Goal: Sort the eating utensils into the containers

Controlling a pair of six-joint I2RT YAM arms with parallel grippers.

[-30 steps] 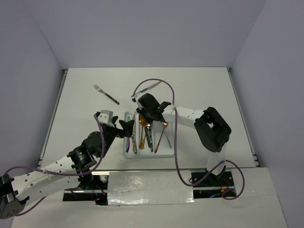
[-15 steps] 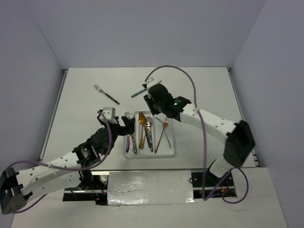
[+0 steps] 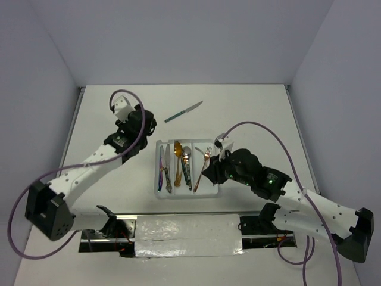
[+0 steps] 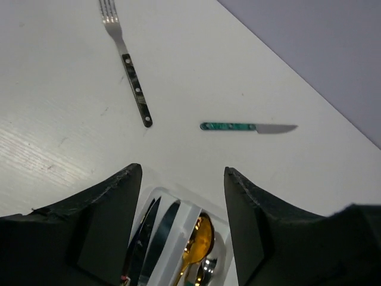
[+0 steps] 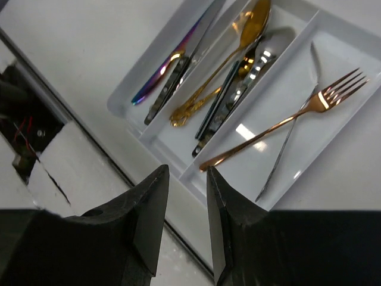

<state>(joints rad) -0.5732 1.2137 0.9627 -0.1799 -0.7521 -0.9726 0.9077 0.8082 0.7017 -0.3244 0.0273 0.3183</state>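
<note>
The white tray (image 3: 187, 195) holds several utensils: an iridescent purple knife (image 5: 164, 70) and a dark knife in the left compartment, a gold spoon (image 5: 238, 36) and silver spoon in the middle, a copper fork (image 5: 297, 116) and silver fork in the right. A teal-handled knife (image 3: 183, 111) lies on the table beyond the tray and also shows in the left wrist view (image 4: 247, 127). A dark-handled fork (image 4: 128, 77) lies far left, hidden under my left arm in the top view. My left gripper (image 3: 147, 122) is open and empty above the table beyond the tray's far left corner. My right gripper (image 3: 206, 171) is narrowly open and empty over the tray's near right edge (image 5: 186, 176).
A taped strip and dark gap (image 5: 24, 125) run along the table's near edge. Purple cables loop from both arms (image 3: 250, 126). Grey walls enclose the table on three sides.
My left arm swung from the tray's left side up to the far left over the fork. My right arm pulled back from near the teal knife to the tray's near right corner.
</note>
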